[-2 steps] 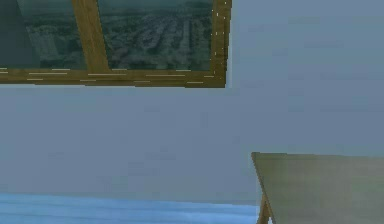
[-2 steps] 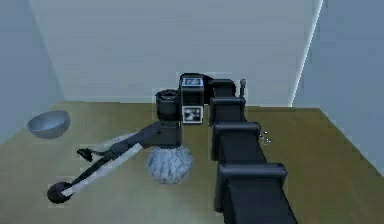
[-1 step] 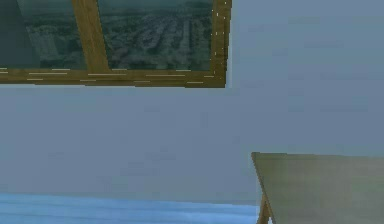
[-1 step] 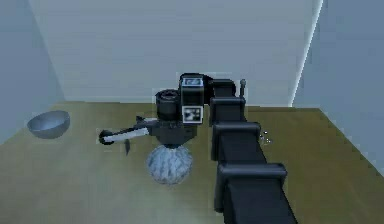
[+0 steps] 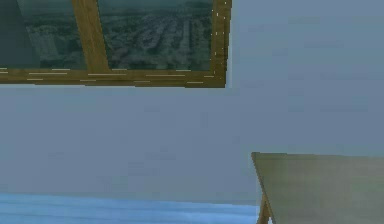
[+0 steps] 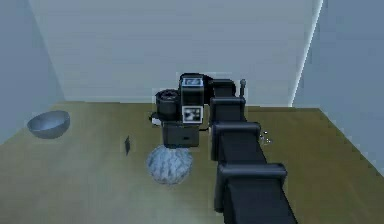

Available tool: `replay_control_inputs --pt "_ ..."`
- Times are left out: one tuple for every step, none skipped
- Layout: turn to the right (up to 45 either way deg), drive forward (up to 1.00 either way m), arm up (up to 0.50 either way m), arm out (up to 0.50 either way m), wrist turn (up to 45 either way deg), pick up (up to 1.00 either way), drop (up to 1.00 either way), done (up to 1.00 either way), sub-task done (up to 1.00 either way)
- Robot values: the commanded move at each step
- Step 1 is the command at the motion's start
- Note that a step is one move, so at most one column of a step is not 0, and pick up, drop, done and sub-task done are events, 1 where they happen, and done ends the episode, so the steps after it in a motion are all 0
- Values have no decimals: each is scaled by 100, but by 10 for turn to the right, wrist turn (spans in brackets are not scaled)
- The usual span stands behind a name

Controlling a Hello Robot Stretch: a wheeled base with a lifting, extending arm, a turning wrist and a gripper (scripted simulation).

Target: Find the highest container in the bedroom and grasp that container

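Entry, grasp unconfirmed: my gripper (image 6: 160,108) hung over the table (image 6: 330,140), whether my jaws were spread or held anything I could not tell, while the likely container, a grey bowl (image 6: 48,123), lay far left, apart, a round grey lump (image 6: 170,166) nearer, and the taking remained.

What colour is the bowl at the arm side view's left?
Silver-grey, with a slight sheen; the bowl shows best in the arm side view.

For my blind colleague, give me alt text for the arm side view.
A dark arm reaches out over a wooden tabletop, its pincer near a grey rounded object; a silvery bowl sits at the far left.
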Motion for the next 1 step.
replay_control_inputs --pt "0 0 -26 0 0 0 0 0 0"
